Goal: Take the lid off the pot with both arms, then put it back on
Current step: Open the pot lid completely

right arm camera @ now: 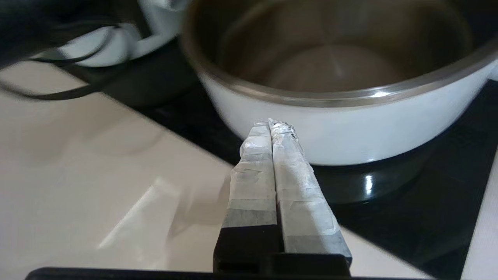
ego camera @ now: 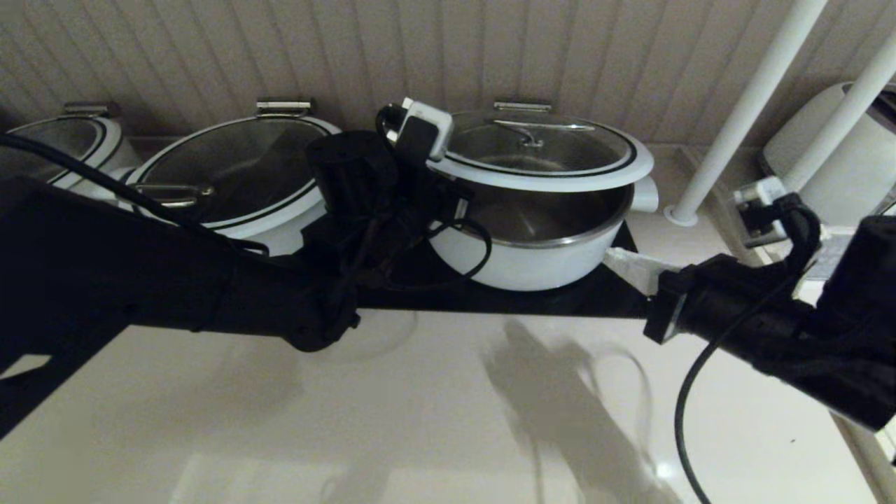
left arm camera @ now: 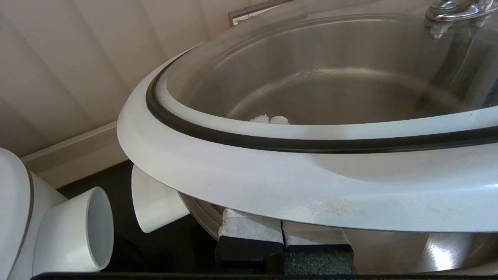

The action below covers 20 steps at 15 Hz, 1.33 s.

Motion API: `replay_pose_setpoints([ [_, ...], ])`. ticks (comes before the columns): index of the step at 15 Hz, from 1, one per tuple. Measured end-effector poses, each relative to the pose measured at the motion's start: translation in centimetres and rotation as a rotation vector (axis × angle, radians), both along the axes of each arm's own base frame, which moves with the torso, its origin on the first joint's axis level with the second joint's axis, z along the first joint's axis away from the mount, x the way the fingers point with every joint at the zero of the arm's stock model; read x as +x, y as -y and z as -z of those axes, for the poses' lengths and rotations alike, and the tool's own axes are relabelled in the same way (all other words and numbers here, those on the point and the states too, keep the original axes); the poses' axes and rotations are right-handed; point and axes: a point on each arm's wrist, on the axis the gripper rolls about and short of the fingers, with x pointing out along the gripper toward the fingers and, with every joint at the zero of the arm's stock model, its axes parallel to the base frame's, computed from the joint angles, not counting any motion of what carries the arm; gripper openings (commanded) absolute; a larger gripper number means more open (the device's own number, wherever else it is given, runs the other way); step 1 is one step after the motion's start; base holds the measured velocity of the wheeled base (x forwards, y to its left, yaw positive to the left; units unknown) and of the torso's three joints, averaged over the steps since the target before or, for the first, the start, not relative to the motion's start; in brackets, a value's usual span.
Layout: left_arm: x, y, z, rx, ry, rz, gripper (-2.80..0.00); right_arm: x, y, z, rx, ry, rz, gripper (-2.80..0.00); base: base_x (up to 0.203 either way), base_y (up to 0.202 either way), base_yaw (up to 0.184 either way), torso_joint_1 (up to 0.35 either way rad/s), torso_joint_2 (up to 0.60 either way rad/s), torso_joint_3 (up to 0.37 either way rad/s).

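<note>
The pot point(ego camera: 532, 259) stands on a black cooktop; its steel bowl is open to view. The lid point(ego camera: 542, 150) is raised above it and tilted, its front-left rim high and its back edge near the hinge plate point(ego camera: 521, 106). In the left wrist view my left gripper point(left arm camera: 282, 229) is shut, and its fingers sit under the lid's white rim point(left arm camera: 272, 182) and touch it from below. My right gripper point(ego camera: 619, 262) is shut and empty, low at the pot's right front. In the right wrist view its tips point(right arm camera: 272, 126) are close to the pot's white wall point(right arm camera: 350, 128).
A like white pot with a rim loop handle point(ego camera: 238, 171) stands left of the task pot, and its stub handle point(left arm camera: 74, 233) is near my left gripper. Another pot point(ego camera: 63, 140) is at the far left. White poles point(ego camera: 742, 112) and a white appliance point(ego camera: 840, 161) stand right. The beige counter point(ego camera: 420, 420) lies in front.
</note>
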Motion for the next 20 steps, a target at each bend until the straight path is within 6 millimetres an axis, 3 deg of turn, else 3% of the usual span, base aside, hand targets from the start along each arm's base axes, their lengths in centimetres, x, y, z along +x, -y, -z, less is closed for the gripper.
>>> replay_pose_setpoints([
  [6,0.0,0.0,0.1,0.002,-0.002,0.000,-2.80,3.8,0.3,-0.4,0.033,0.070,0.064,-2.80,0.000,0.000,0.000,0.000,0.00,0.000],
  [11,0.1,0.1,0.3,0.005,-0.006,0.000,-2.80,5.3,0.0,-0.6,0.043,0.092,0.074,-2.80,0.000,0.000,0.000,0.000,0.00,0.000],
  [15,0.1,0.1,0.3,0.004,-0.006,0.000,-2.80,6.8,-0.4,-1.9,0.070,0.158,0.085,-2.80,0.000,0.000,0.000,0.000,0.00,0.000],
  [20,0.1,0.1,0.5,0.007,-0.010,0.003,-2.80,7.9,0.3,-2.6,0.077,0.181,0.120,-2.80,0.000,0.000,0.000,0.000,0.00,0.000],
])
